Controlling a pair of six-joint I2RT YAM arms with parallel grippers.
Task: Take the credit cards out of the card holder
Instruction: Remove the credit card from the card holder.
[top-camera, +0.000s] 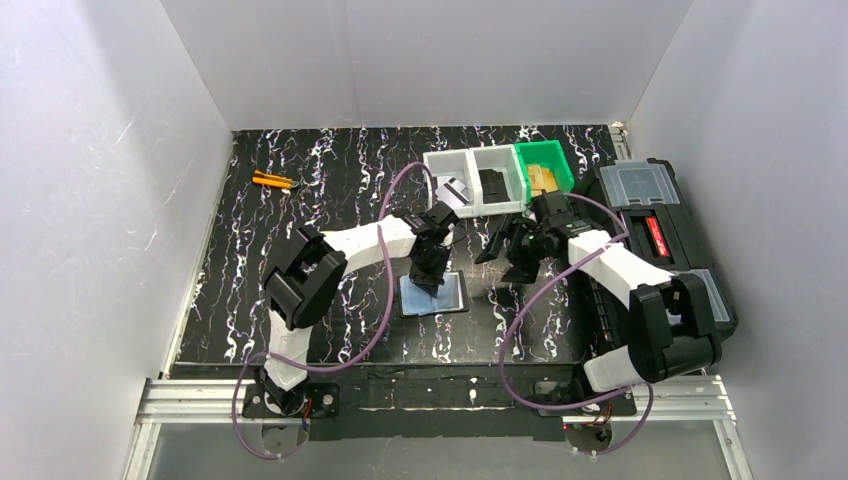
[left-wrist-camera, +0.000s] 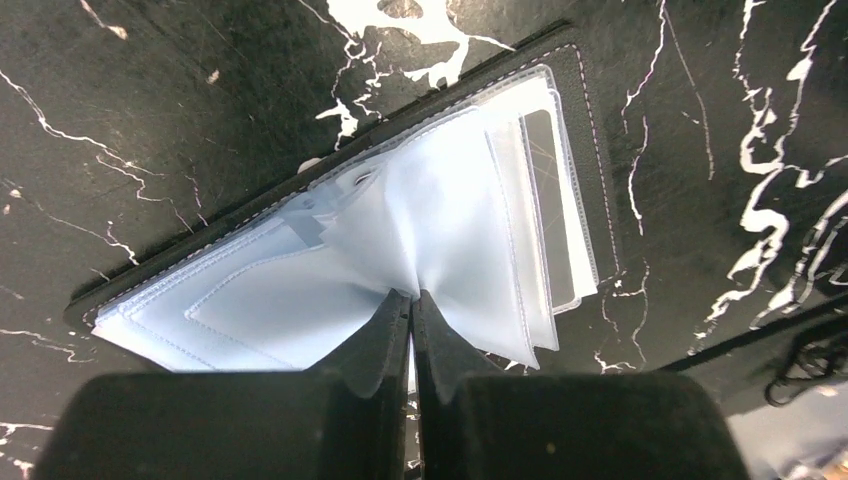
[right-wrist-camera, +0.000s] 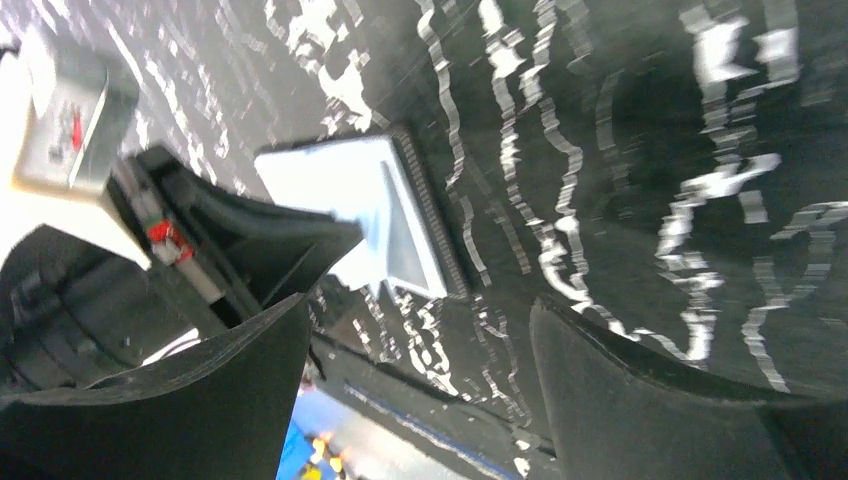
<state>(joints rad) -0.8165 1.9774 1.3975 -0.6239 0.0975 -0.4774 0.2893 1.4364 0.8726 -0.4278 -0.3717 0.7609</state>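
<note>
Sleeve (left-wrist-camera: 440, 230) of the open card holder (left-wrist-camera: 592, 150) sits pinched between the left fingers (left-wrist-camera: 372, 350); the right fingers (right-wrist-camera: 620, 400) gape upper right.

card holder (left-wrist-camera: 603, 160): matt black cover | sleeves (left-wrist-camera: 450, 230): glossy translucent plastic

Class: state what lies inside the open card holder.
Clear sleeves, one pinched by the left gripper; a dark card shows through the right-hand sleeves. Any cards beneath are covered.
</note>
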